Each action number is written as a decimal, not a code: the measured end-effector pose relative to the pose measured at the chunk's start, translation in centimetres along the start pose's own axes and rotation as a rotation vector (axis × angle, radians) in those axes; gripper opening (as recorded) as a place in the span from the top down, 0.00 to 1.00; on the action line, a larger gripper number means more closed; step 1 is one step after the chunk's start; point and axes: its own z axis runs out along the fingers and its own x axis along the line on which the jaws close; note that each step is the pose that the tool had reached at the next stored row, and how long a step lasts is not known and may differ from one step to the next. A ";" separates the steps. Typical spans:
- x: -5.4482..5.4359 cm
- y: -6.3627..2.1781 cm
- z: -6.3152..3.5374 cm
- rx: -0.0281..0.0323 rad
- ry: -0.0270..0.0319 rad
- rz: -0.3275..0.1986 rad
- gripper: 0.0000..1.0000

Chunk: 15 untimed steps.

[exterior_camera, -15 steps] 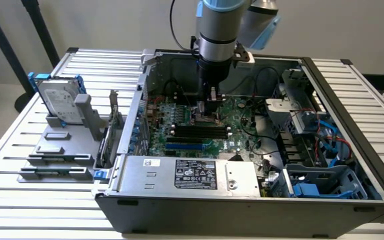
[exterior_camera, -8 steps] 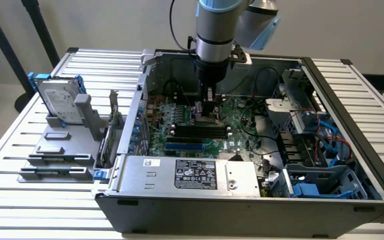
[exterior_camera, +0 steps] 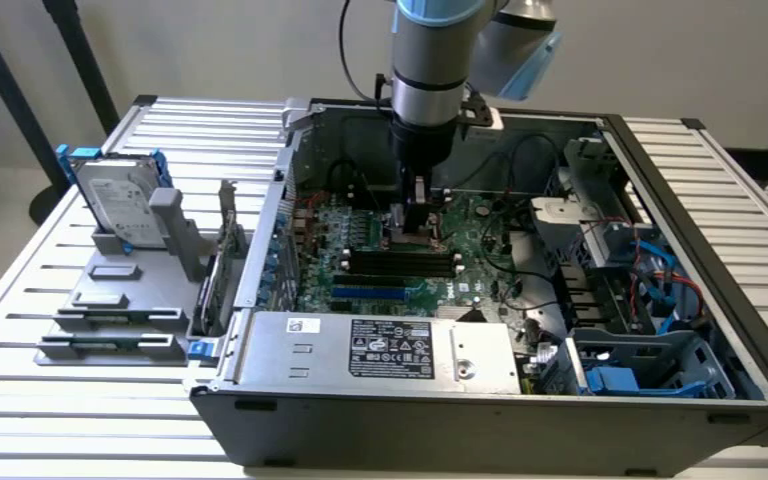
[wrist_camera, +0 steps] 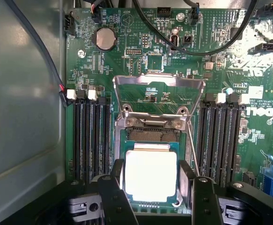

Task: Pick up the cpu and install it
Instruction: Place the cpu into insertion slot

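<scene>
Gripper reaches down into the open computer case, over the green motherboard. Its fingers clamp opposite edges of the cpu, which is held low over the socket, just below the raised retention frame. The likely risk is a slight tilt or misalignment as the chip seats, which could bend the socket's fine contacts or leave the chip sitting crooked.
</scene>
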 end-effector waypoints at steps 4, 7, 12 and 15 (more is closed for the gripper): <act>0.1 -0.01 0.23 -0.0005 -0.0026 0.006 0.45; 0.1 -0.01 0.39 -0.0012 -0.0078 0.015 0.45; 0.1 0.00 0.70 -0.0019 -0.0145 0.022 0.45; 0.1 -0.01 0.84 -0.0024 -0.0154 0.023 0.45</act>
